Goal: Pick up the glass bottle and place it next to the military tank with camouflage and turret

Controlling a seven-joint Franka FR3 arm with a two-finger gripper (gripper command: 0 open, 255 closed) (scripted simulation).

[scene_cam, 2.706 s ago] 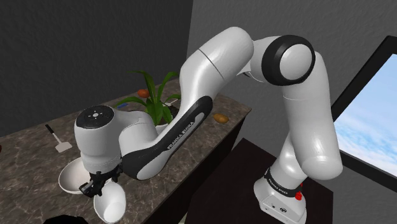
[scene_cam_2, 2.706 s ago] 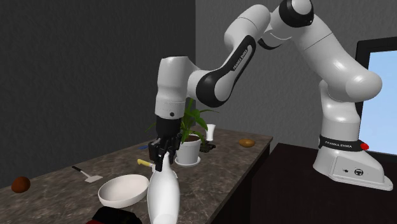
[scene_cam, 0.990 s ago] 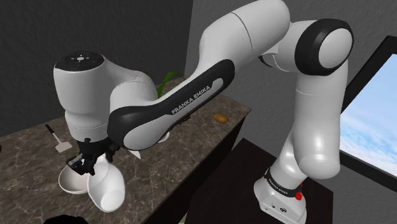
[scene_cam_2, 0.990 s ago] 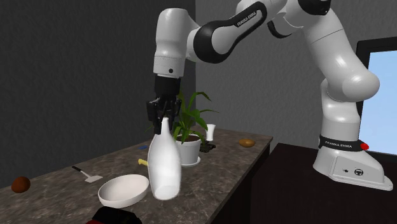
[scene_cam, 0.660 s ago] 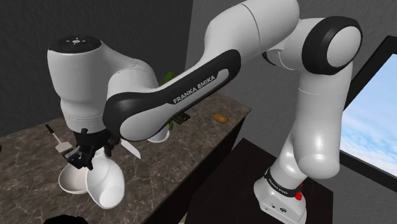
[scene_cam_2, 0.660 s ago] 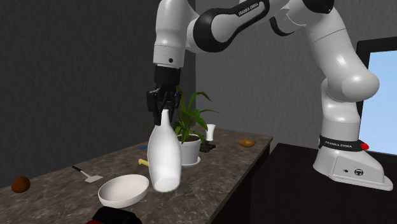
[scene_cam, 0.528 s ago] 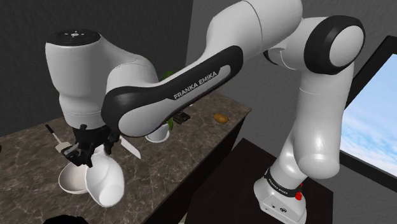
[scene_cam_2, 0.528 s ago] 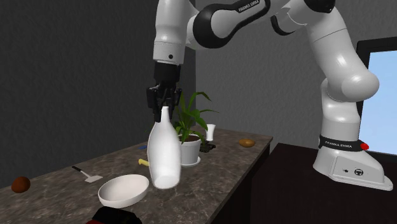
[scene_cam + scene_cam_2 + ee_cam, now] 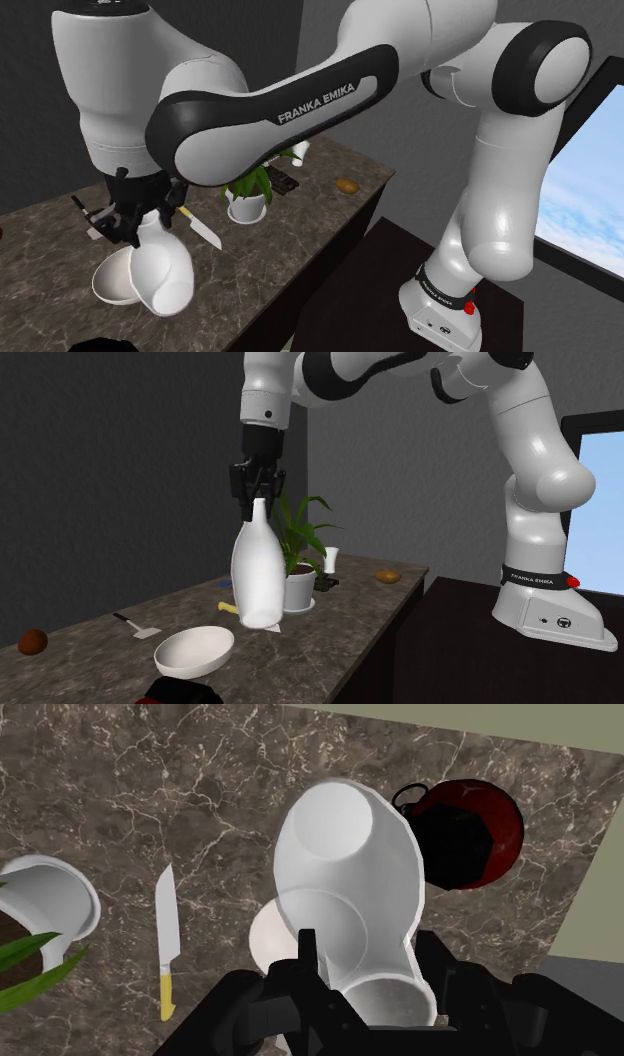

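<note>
White and glossy, the tall round-shouldered bottle [image 9: 258,577] hangs neck-up and close to upright from the black two-finger gripper [image 9: 258,502], whose fingers are clamped on the narrow neck. Its base is clear of the dark marbled stone worktop [image 9: 330,622]. The landmark below is the wide white bowl [image 9: 195,649]. The bottle is above it or just beside its rim on the plant side; which of the two cannot be told. In the wrist view the bottle [image 9: 350,894] covers most of the bowl [image 9: 265,939], with the gripper [image 9: 365,974] clasping its mouth end. A yellow-handled knife [image 9: 167,939] lies flat on the worktop near the bowl. Beyond the knife stands the green leafy plant in a white pot [image 9: 298,557]. On the bowl's opposite side sits a dark red and black round thing [image 9: 470,829].
</note>
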